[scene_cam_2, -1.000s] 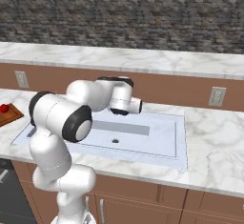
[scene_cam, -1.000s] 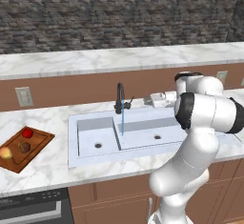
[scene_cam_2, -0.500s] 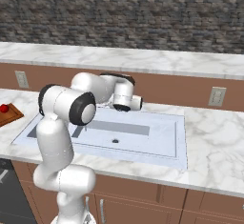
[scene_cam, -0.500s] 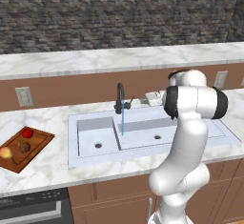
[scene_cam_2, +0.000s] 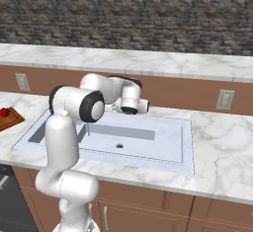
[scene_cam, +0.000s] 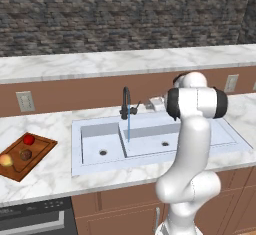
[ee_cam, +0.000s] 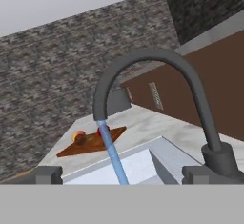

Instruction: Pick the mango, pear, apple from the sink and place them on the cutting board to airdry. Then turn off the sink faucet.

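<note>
- White-grey marble surface [scene_cam: 55, 176] runs along the brick wall.
- Wide white double-basin sink [scene_cam: 95, 129] is set into it.
- Flat reddish-brown wooden cutting board [scene_cam: 42, 149] lies on the surface, left of the sink, apart from it.

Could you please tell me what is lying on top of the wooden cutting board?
On the reddish-brown wooden cutting board lie the round red apple, the dark brown pear and the yellow-orange mango. Nothing covers them.
</note>
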Robot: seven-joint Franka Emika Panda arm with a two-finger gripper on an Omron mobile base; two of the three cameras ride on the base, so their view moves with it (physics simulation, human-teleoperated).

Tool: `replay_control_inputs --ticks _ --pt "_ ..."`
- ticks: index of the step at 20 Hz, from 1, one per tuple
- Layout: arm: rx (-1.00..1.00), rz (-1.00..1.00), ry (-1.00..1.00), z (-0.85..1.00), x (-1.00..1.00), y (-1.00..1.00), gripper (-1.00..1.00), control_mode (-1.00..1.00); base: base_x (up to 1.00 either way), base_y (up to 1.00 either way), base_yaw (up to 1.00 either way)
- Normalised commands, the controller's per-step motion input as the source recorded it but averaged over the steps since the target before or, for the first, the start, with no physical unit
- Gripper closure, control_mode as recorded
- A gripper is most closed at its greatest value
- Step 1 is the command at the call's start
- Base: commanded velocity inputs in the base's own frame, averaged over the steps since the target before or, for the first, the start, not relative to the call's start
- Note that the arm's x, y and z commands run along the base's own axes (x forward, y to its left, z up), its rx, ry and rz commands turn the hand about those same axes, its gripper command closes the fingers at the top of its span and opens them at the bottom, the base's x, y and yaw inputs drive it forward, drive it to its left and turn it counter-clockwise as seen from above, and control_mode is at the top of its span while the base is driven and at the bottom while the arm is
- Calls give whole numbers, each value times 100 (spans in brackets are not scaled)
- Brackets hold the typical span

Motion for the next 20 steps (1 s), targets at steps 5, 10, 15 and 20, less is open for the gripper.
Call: replay_control_inputs --ticks 5,10,15,20 --pt "0 0 0 -27 0 -2 -100 -100 0 0 0" --pt "0 0 0 -20 26 0 -100 -100 0 0 0" --pt "0 0 0 -15 32 -5 -100 -100 0 0 0" --pt "0 0 0 -13 41 -14 -100 -100 0 0 0"
